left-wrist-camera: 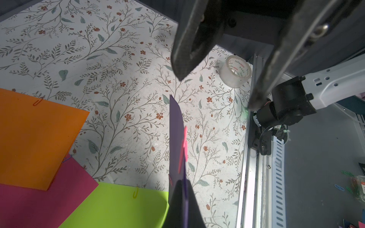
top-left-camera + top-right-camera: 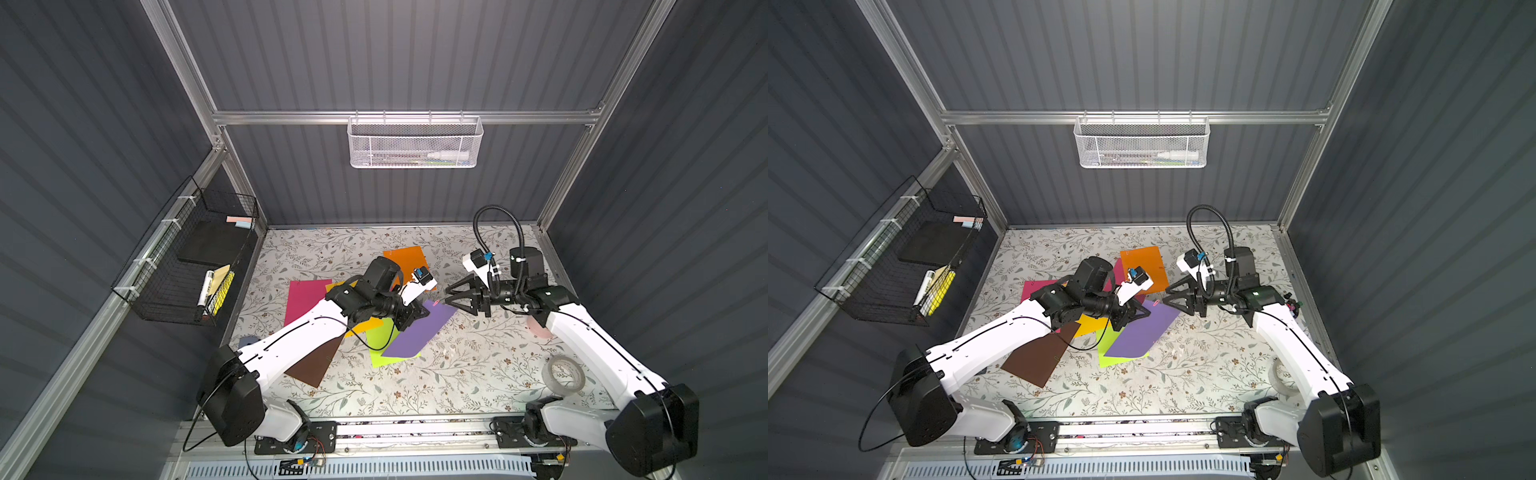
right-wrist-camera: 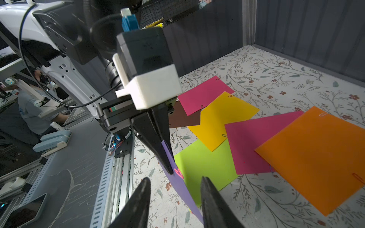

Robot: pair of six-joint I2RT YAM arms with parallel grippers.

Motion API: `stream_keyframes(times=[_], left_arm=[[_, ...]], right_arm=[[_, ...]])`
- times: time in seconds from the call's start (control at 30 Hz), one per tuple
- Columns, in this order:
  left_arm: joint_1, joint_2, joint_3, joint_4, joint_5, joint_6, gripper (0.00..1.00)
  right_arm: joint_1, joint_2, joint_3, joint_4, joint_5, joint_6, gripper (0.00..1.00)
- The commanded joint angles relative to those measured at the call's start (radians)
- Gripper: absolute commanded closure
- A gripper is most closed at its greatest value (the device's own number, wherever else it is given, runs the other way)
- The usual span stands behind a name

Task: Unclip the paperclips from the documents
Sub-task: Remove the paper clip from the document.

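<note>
Farthest left of the purple sheet (image 2: pixel 419 332) lie the brown sheet (image 2: pixel 311 365) and a magenta sheet (image 2: pixel 303 299), flat on the table (image 2: pixel 415 395) and out of harm's way. The lime sheet (image 2: pixel 380 353) lies partly under the purple sheet, with a yellow clip (image 1: pixel 135 192) on its edge. The left gripper (image 2: pixel 419 312) is closed on the purple sheet near one corner and holds that corner up off the table, so the paper stands on edge and bows. The pink paperclip (image 3: pixel 178 172) sits on the raised edge of the purple sheet, just beside the left fingertips. To the right of the purple sheet, the right gripper (image 3: pixel 174 179) faces that corner with its jaws apart and empty; the sheet's edge runs between them and the clip lies just ahead of the tips. The likeliest trouble, as I judge it, is that the jaws close on paper as well as wire, so a pull drags the sheet out of the left pinch or tears the corner. The clip is so near the left fingertips that the right tips could knock against them. So thin a wire may also slip from the pads and fall among the sheets below. The limp sheet may swing aside as the jaws close, leaving them shut on nothing. Well to the right of the purple sheet the tape roll (image 2: pixel 563 374) stands clear of all this
</note>
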Motion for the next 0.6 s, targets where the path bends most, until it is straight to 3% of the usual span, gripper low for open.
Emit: stream_keyframes(times=[0.0, 0.27, 0.57], left_arm=[[0.002, -0.035, 0.024, -0.025, 0.041, 0.025, 1.0], [0.0, -0.06, 0.026, -0.031, 0.073, 0.032, 1.0], [-0.001, -0.079, 0.031, -0.029, 0.07, 0.024, 1.0]], right_arm=[[0.007, 0.032, 0.025, 0.009, -0.067, -0.006, 0.57], [0.014, 0.113, 0.091, -0.079, -0.202, -0.107, 0.62], [0.046, 0.114, 0.099, -0.136, -0.22, -0.143, 0.69]])
